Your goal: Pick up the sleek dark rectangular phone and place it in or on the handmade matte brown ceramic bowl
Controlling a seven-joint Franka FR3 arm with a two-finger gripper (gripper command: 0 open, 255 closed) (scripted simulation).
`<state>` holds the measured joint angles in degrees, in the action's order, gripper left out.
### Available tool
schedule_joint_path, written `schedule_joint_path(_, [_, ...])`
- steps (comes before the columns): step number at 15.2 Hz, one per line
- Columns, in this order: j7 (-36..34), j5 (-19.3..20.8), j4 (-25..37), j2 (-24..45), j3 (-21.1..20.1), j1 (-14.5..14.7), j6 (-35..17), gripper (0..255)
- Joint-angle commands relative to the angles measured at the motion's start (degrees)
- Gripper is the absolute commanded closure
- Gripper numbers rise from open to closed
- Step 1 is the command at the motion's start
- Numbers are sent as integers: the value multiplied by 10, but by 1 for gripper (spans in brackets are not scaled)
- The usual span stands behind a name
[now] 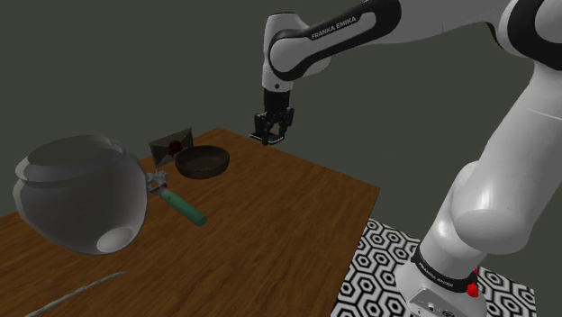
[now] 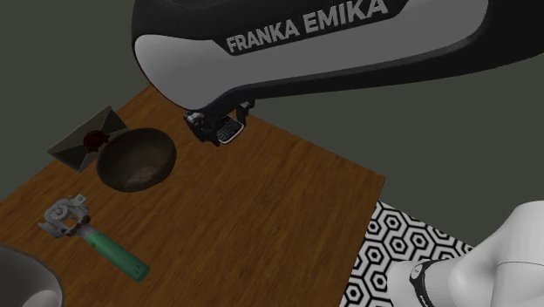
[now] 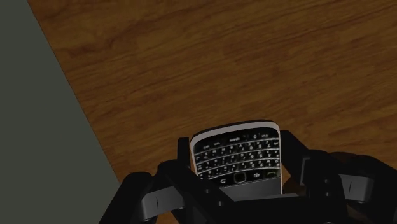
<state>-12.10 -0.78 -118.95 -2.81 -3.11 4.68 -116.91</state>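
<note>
**Phone in the grip, bowl waiting**

Clamped tight on the phone point(image 3: 236, 156), the gripper point(image 1: 271, 131), one black finger pressed to each long side; held up near the far edge of the table point(image 1: 270, 225), and by the look of it hanging clear of the wood; keypad end poking out past the fingertips, the other end tucked back toward the palm.

Now for the carry, so no slackening of that squeeze on the way; swing toward the shoulder view's left, where the bowl point(image 2: 135, 161) sits near but apart from the gripper, dark brown, shallow and empty; stay above the rim for the whole crossing, no dipping early; stop centred over the hollow rather than over the lip; then ease down until the free end is close to the bowl's floor, and only then let go, since a drop from height would probably bounce or skid it out; mind the grey envelope point(image 2: 87, 139) lying just beyond the bowl, and the green-handled tool point(image 2: 113, 253) lying apart on the bowl's other side; no call to go near either.

And the prize itself: slim, dark and rectangular with softly rounded corners; pale silvery trim round the edge; tight rows of tiny black keys with white markings; probably a hard, smooth casing, so likely slippery under a loose hold.
</note>
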Motion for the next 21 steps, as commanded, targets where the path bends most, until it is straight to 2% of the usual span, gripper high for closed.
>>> schedule_joint_path(1, [-9,1,25,16,-5,4,9,255])
schedule_joint_path(9, [-81,20,225,167,-33,42,59,255])
schedule_joint_path(16, [-130,42,469,328,-43,86,143,255])
schedule_joint_path(21, [-130,42,433,330,-43,85,105,255])
